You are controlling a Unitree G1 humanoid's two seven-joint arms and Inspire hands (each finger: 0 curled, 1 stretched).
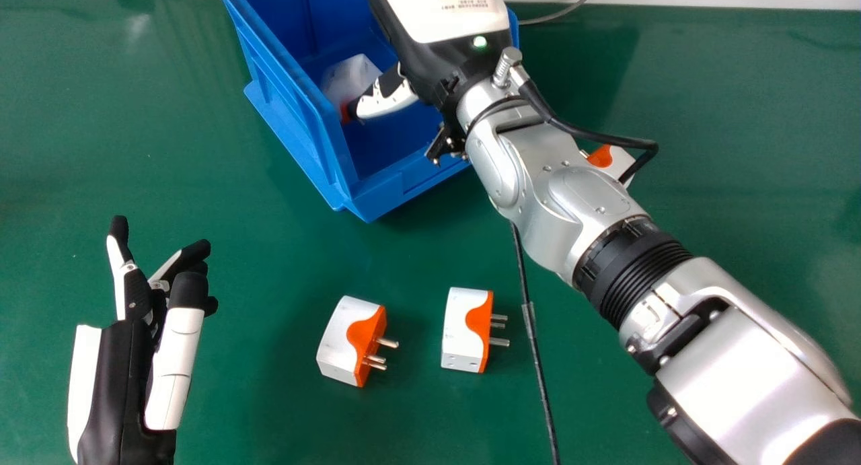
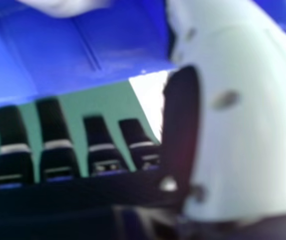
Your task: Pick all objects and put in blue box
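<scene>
currently, right hand [image 1: 444,61]: over/in blue box [image 1: 289,108], fingers straight, spread apart
boxed adapter [image 1: 353,75]: inside box, just beside thumb tip, contact can't tell
left adapter [image 1: 346,337], middle adapter [image 1: 464,330]: on green tabletop [image 1: 255,270], near box, well apart from right hand
far adapter [image 1: 612,161]: partly hidden behind right forearm [image 1: 551,182]
left hand [image 1: 128,371]: left side, above tabletop

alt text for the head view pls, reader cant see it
The robot's right hand is over and partly inside a blue box, its thumb by a whitish item. Two white-and-orange plugs lie nearer on a green table; another white-and-orange item is partly hidden by the right arm. The left hand is at lower left.
</scene>
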